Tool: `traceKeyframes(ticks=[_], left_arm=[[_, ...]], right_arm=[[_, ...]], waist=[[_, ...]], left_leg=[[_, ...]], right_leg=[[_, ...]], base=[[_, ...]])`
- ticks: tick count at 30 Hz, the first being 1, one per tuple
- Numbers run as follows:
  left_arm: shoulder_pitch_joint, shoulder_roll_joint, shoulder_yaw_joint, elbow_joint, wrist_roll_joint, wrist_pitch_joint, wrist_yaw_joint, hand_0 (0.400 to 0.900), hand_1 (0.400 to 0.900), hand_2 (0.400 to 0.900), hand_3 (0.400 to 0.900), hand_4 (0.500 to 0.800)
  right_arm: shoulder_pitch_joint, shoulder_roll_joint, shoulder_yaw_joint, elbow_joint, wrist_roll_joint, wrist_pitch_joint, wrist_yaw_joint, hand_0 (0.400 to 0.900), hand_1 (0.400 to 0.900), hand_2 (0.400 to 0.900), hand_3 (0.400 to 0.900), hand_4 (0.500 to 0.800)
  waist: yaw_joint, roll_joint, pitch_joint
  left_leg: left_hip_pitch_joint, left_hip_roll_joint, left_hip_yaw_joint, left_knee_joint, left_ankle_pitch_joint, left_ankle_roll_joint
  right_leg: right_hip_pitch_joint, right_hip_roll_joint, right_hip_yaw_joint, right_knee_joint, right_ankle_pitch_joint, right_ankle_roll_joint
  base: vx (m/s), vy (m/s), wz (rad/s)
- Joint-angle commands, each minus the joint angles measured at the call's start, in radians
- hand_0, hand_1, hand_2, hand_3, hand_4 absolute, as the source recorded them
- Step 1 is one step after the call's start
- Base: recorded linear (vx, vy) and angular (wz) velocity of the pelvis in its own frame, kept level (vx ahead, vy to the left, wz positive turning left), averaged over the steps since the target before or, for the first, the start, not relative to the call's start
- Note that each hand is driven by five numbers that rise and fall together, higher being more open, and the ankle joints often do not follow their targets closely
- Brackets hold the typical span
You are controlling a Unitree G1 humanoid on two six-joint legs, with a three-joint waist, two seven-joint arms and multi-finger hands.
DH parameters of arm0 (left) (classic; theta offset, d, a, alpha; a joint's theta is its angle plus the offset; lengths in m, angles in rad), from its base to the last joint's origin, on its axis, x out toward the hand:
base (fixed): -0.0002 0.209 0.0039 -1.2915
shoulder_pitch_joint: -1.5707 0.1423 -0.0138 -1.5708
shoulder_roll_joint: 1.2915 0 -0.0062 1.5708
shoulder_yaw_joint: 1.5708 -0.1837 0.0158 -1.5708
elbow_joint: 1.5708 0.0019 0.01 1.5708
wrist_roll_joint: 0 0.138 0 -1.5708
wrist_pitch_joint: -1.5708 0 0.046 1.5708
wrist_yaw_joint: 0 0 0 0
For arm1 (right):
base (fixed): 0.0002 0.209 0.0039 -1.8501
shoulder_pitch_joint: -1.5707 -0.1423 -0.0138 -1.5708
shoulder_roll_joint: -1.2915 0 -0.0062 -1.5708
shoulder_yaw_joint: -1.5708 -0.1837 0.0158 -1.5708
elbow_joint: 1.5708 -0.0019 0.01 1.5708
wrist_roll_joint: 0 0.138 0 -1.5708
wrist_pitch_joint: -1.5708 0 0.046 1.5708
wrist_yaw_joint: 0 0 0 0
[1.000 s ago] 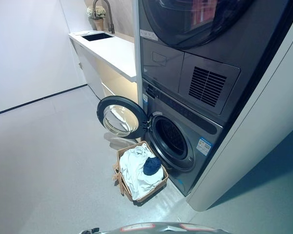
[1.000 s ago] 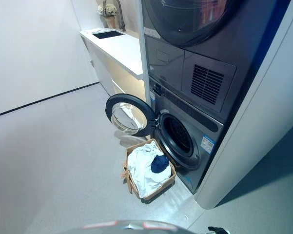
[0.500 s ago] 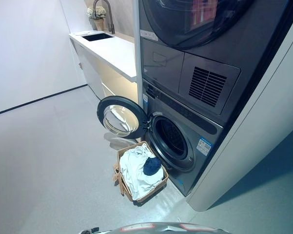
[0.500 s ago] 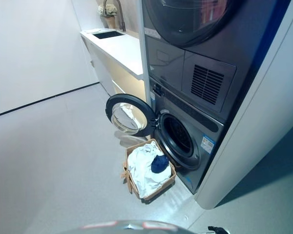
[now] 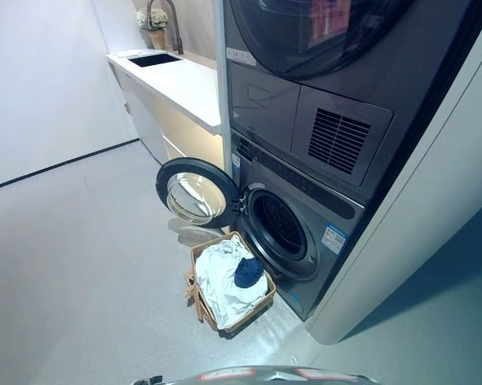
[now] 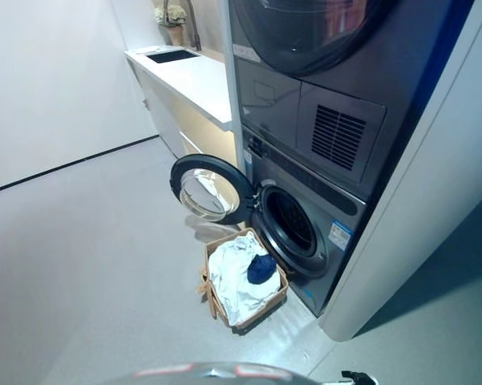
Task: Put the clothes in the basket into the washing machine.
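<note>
1. Hands: only a bit of the left robot hand shows at the bottom edge of the left eye view, and a bit of the right one at the bottom edge of the right eye view, so arm pose and finger state cannot be told.
2. Dark grey front-loading washing machine (image 5: 305,233): it stands on the floor as the lower unit of a stacked pair, set in a pale surround. Its round drum opening (image 5: 279,228) is uncovered and dark inside; whether anything lies within cannot be told.
3. Round glass-windowed washer door (image 5: 194,193): swung fully open to the left of the drum opening, hinged at the machine's left edge.
4. Dark grey upper appliance with a vent grille (image 5: 341,141): mounted directly above the washer; only the lower part of its round door shows.
5. Brown rectangular laundry basket (image 5: 210,305): it sits on the pale grey floor (image 5: 80,265) just in front of the open drum, below the open door.
6. White crumpled clothes (image 5: 223,282): they fill the basket to the rim.
7. Dark blue bundled garment (image 5: 249,273): resting on top of the white clothes, at the side nearest the machine.
8. White countertop (image 5: 180,80): it runs left of the stack, with a dark inset sink (image 5: 151,59), a curved tap (image 5: 170,16) and a small potted plant (image 5: 153,21) at its far end.
</note>
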Motion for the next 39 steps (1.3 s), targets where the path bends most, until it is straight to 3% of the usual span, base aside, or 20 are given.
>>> traceKeyframes(ticks=[1,6,9,13,17,21,25,29,30,35,39], left_arm=[[-0.075,0.029,0.033,0.064,0.018,-0.028,0.005,0.900,0.900,0.900,0.900,0.800],[-0.092,0.040,0.017,0.059,0.032,-0.025,0.001,0.900,0.900,0.900,0.900,0.800],[-0.095,0.050,0.025,0.057,0.034,-0.020,-0.002,0.900,0.900,0.900,0.900,0.800],[-0.097,0.049,0.033,0.060,0.034,-0.020,0.002,0.900,0.900,0.900,0.900,0.800],[-0.110,0.047,0.035,0.052,0.033,-0.027,0.010,0.900,0.900,0.900,0.900,0.800],[-0.111,0.043,0.035,0.047,0.023,-0.030,0.016,0.900,0.900,0.900,0.900,0.800],[-0.107,0.040,0.026,0.040,0.021,-0.031,0.018,0.900,0.900,0.900,0.900,0.800],[-0.127,0.032,0.006,0.024,0.001,-0.033,0.031,0.900,0.900,0.900,0.900,0.800],[-0.135,0.033,0.006,0.027,-0.003,-0.029,0.031,0.900,0.900,0.900,0.900,0.800],[-0.167,0.024,-0.024,0.012,-0.029,-0.036,0.043,0.900,0.900,0.900,0.900,0.800],[-0.199,0.022,-0.042,-0.003,-0.045,-0.031,0.049,0.900,0.900,0.900,0.900,0.800]], right_arm=[[-0.077,0.001,0.007,0.037,0.000,-0.027,-0.005,0.900,0.900,0.900,0.900,0.800],[-0.073,-0.015,-0.023,0.036,0.042,-0.034,-0.012,0.900,0.900,0.900,0.900,0.800],[-0.066,-0.016,-0.029,0.036,0.042,-0.032,-0.015,0.900,0.900,0.900,0.900,0.800],[-0.060,-0.019,-0.035,0.036,0.045,-0.033,-0.012,0.900,0.900,0.900,0.900,0.800],[-0.070,-0.016,-0.037,0.035,0.053,-0.034,-0.018,0.900,0.900,0.900,0.900,0.800],[-0.076,-0.011,-0.037,0.024,0.057,-0.034,-0.025,0.900,0.900,0.900,0.900,0.800],[-0.060,-0.010,-0.041,0.013,0.064,-0.036,-0.023,0.900,0.900,0.900,0.900,0.800],[-0.055,-0.022,-0.049,0.015,0.076,-0.039,-0.029,0.900,0.900,0.900,0.900,0.800],[-0.057,-0.026,-0.051,0.019,0.079,-0.042,-0.028,0.900,0.900,0.900,0.900,0.800],[-0.057,-0.042,-0.058,0.010,0.101,-0.054,-0.038,0.900,0.900,0.900,0.900,0.800],[-0.061,-0.059,-0.058,0.025,0.110,-0.051,-0.047,0.900,0.900,0.900,0.900,0.800]], waist=[[-0.003,-0.033,0.007],[-0.030,-0.011,0.078],[-0.033,0.001,0.106],[-0.059,-0.004,0.115],[-0.092,-0.032,0.127],[-0.115,-0.044,0.127],[-0.134,-0.051,0.114],[-0.149,-0.038,0.090],[-0.155,-0.025,0.076],[-0.171,0.003,0.067],[-0.176,0.015,0.057]], left_leg=[[-0.079,-0.114,-0.037,0.134,-0.093,0.070],[-0.048,-0.171,-0.051,0.165,-0.113,0.122],[-0.027,-0.177,-0.032,0.166,-0.127,0.135],[0.012,-0.180,-0.039,0.145,-0.142,0.126],[0.062,-0.197,-0.066,0.129,-0.175,0.107],[0.098,-0.191,-0.104,0.117,-0.206,0.096],[0.167,-0.160,-0.153,0.109,-0.251,0.078],[0.183,-0.099,-0.182,0.118,-0.270,0.045],[0.182,-0.069,-0.188,0.129,-0.248,0.025],[0.168,0.008,-0.215,0.177,-0.102,-0.038],[0.142,0.038,-0.206,0.239,-0.013,-0.067]], right_leg=[[-0.116,-0.132,0.046,0.241,0.057,0.065],[-0.270,-0.170,0.115,0.543,0.191,0.007],[-0.337,-0.185,0.066,0.624,0.166,-0.004],[-0.380,-0.141,0.047,0.468,0.159,0.020],[-0.390,-0.077,0.104,0.154,0.250,0.073],[-0.419,-0.052,0.132,0.034,0.310,0.093],[-0.431,-0.035,0.130,0.044,0.334,0.095],[-0.419,-0.002,0.116,0.050,0.316,0.077],[-0.430,0.018,0.102,0.068,0.281,0.066],[-0.459,0.070,0.060,0.189,0.198,0.027],[-0.437,0.100,0.032,0.223,0.133,-0.003]], base=[[-0.03,0.214,0.06],[-0.04,0.258,0.05],[0.02,0.175,-0.12],[0.13,0.010,0.05],[0.22,-0.054,0.28],[0.22,-0.045,0.37],[0.30,-0.100,0.49],[0.32,-0.197,0.55],[0.30,-0.186,0.36],[0.29,-0.186,0.39],[0.27,-0.200,0.27]])
